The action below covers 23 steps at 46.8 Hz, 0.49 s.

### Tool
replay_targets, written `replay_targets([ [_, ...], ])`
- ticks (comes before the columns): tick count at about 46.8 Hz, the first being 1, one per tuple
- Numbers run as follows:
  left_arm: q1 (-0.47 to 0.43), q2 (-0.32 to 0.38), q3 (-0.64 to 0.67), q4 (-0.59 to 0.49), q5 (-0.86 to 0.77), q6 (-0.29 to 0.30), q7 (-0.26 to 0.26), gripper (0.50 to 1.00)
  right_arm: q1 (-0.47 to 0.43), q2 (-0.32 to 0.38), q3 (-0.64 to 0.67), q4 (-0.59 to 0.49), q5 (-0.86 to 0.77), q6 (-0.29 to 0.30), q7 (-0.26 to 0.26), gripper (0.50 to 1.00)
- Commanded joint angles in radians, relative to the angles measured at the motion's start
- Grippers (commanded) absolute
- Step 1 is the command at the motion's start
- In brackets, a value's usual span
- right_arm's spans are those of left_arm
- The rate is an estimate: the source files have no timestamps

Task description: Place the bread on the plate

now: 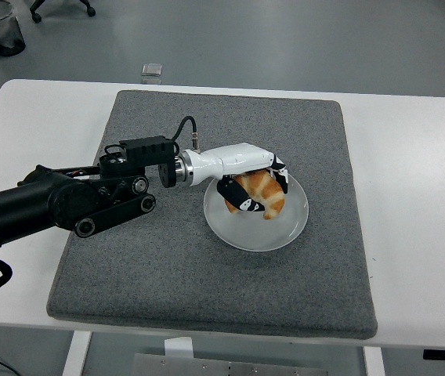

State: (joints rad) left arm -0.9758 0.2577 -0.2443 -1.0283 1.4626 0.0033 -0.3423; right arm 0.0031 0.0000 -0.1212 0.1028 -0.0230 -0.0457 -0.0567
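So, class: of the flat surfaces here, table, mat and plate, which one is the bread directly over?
The white plate: the robot hand holds the bread over it, unlike the grey mat or white table.

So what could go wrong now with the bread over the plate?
The left hand grips the bread over the plate. It's hard to tell whether the bread touches the plate; released too high, it might roll out onto the grey mat. The fingers also sit close to the plate's surface, so opening them could nudge the plate sideways.
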Motion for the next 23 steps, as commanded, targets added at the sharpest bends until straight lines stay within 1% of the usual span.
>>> replay_targets([
  [1,0.009,-0.006,-0.001,0.01,-0.002,0.003,0.0,0.5,0.0,0.0,0.0,0.0,0.0,0.0,0.0,0.938],
  [23,0.035,-0.008,-0.004,0.014,-0.019,0.012,0.002,0.5,0.0,0.0,0.0,0.0,0.0,0.0,0.0,0.938],
])
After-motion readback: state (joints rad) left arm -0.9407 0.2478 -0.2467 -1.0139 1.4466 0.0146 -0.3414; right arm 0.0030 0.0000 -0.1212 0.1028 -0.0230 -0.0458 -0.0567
